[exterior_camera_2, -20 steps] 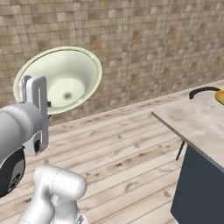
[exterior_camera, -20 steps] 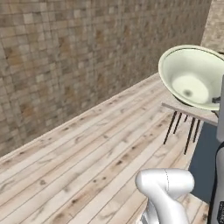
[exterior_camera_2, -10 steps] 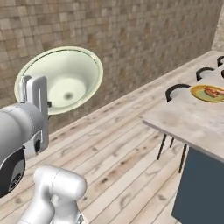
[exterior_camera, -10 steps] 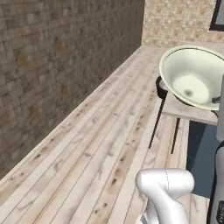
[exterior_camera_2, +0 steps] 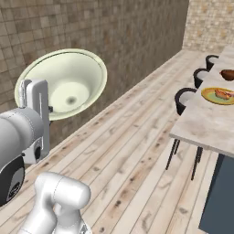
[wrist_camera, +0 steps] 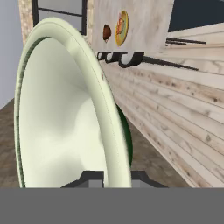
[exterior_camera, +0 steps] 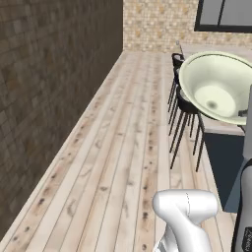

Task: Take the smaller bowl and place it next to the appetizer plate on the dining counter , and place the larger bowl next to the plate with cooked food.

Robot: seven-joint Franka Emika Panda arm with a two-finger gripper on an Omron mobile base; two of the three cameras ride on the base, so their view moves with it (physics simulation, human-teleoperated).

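The tool [wrist_camera: 111,177] is clamped on the rim of the larger bowl [exterior_camera_2: 68,84], its two dark tips pinching the pale wall at the bottom of the hand view. The bowl is carried high in the air, tipped on its side so its greenish inside faces back toward the base cameras.

Against the earlier pictures the bowl sits the same way in the grip, but the whole room has swung: the cameras have turned with the base, the brick wall now runs along the left, and much more of the worktop [exterior_camera_2: 205,125] has come into sight.

The right base view shows the worktop's near end at the right edge, with black stools [exterior_camera_2: 185,98] tucked along its long side. On it lies the plate with cooked food [exterior_camera_2: 219,95], near that side, and the smaller bowl [exterior_camera_2: 227,74] just beyond it, farther from the near end. The left base view shows the stools [exterior_camera: 184,106] too, though the bowl hides the plates there. The hand view, rolled sideways, catches the plate [wrist_camera: 122,27] and brown bowl [wrist_camera: 106,32] close together.
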